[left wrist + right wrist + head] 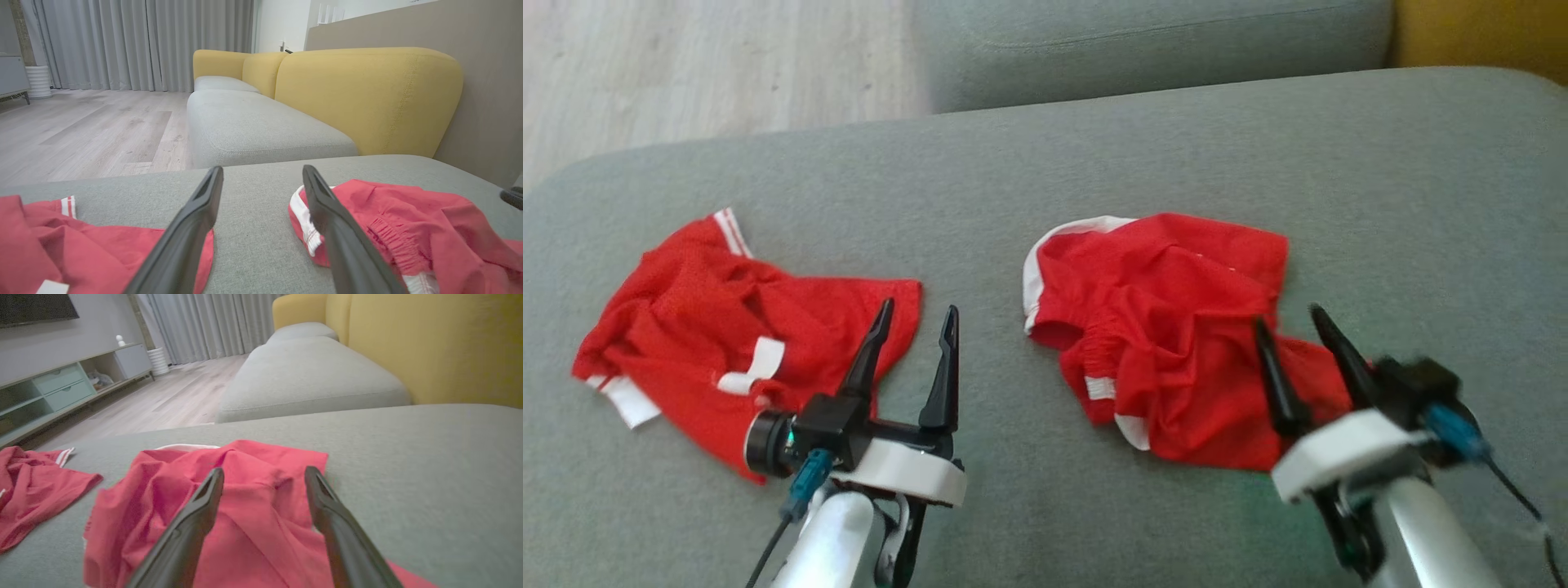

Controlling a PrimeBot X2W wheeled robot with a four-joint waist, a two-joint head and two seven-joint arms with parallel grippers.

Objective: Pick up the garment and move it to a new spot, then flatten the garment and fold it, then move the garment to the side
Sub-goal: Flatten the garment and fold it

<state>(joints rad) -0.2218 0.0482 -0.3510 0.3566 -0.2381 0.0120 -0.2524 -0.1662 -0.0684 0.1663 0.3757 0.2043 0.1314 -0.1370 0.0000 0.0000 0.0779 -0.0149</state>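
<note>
Your right gripper stands wide open with nothing between its fingers. It hovers over the near right corner of the red garment, which lies crumpled on the grey sofa cushion. Your left gripper is just as wide and just as empty. It is poised over the right edge of a second red garment, and bare cushion lies between the two pieces.

The garment under your right gripper looks set down but not yet flat, so flattening seems to be the step in hand. Work from the edges, not from the heap in the middle.

- **Left side:** bring your left gripper across the bare strip to the white trim at the garment's far left. Keep clear of the second piece so you don't drag it along.
- **Right side:** lower your right gripper onto the near right corner and pinch one layer only. The cloth looks thin and folded over itself there.
- **Spreading:** once both sides are held, lift just enough to free the bunched waistband. Draw your grippers apart evenly and lay the cloth down taut.

If a fold stays trapped underneath, let go and take a fresh hold, don't tug.
</note>
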